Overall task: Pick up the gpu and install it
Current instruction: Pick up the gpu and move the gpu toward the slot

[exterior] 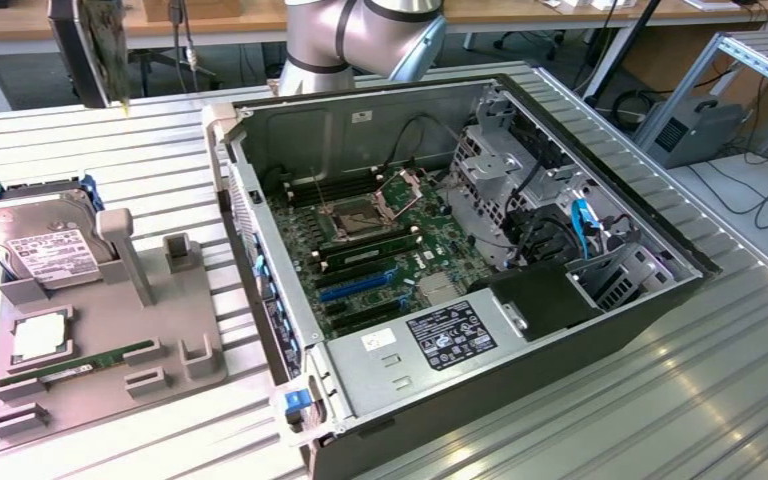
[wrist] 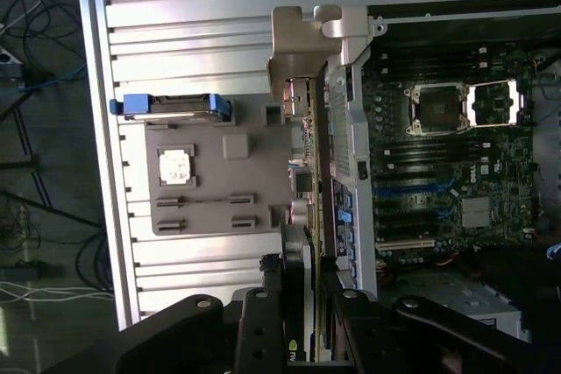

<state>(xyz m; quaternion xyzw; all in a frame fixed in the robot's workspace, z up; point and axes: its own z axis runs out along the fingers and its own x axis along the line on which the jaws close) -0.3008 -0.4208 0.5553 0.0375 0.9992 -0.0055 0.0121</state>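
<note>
On ribbed silver metal table [exterior: 704,400], open black computer case [exterior: 518,405] laid on its side, baring green motherboard [exterior: 384,250] upward for access. High at the exterior view's left, clear of the case: flat green fan-cooled gpu [exterior: 91,45], hung edge-down, presumably for slotting, clamped in black gripper [wrist: 302,304].

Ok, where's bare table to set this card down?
Bare ribbed metal table on the exterior view's right of the open black computer case; another patch beyond the grey parts tray, beneath the held green GPU card. The tray and case interior are crowded.
</note>
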